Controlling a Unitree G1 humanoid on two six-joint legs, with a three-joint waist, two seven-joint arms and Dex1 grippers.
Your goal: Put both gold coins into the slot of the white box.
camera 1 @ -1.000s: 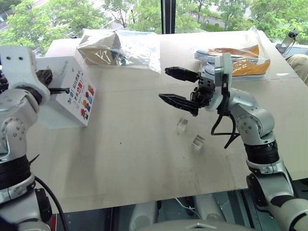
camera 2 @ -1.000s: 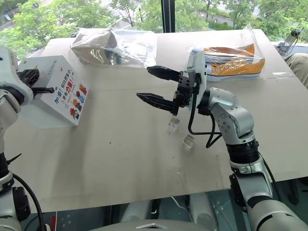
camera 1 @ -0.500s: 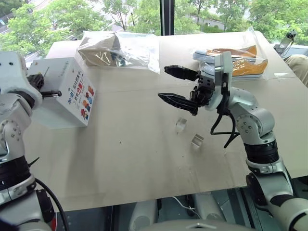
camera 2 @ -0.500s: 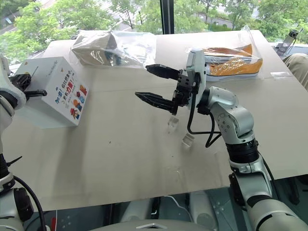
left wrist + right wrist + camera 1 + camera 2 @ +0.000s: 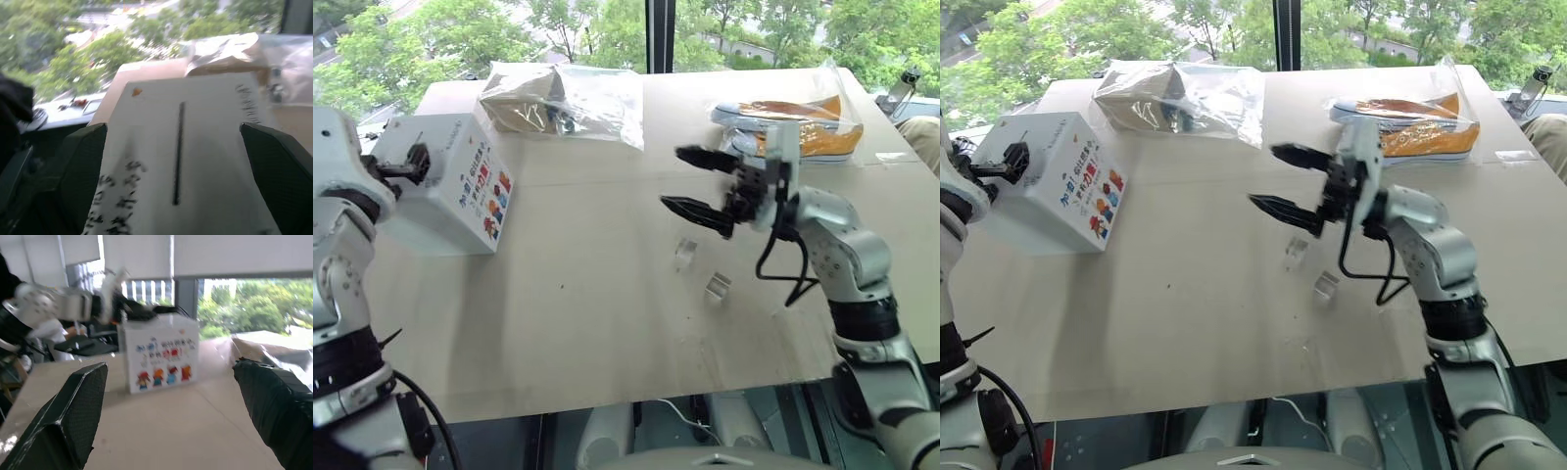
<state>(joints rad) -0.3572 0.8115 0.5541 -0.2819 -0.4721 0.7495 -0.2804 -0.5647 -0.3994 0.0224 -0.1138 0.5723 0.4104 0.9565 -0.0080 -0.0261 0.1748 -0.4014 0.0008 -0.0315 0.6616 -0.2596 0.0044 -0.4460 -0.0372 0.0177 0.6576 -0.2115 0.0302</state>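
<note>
Left gripper (image 5: pixel 176 142) spread wide over white box (image 5: pixel 450 186), slot (image 5: pixel 178 152) between fingers, no gold coins spotted; right gripper (image 5: pixel 700 181) open, empty – risk: coin bounced off unseen.

Right hand (image 5: pixel 173 421) fingers spread wide, nothing btwn them. Ahead: white box (image 5: pixel 159 352) (cartoon side facing) upright on tabletop (image 5: pixel 176 431); left hand (image 5: pixel 139 311) at box's top edge.

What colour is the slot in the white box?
Dark, nearly black, on the white box top; slot is clearest in the left wrist view.
</note>
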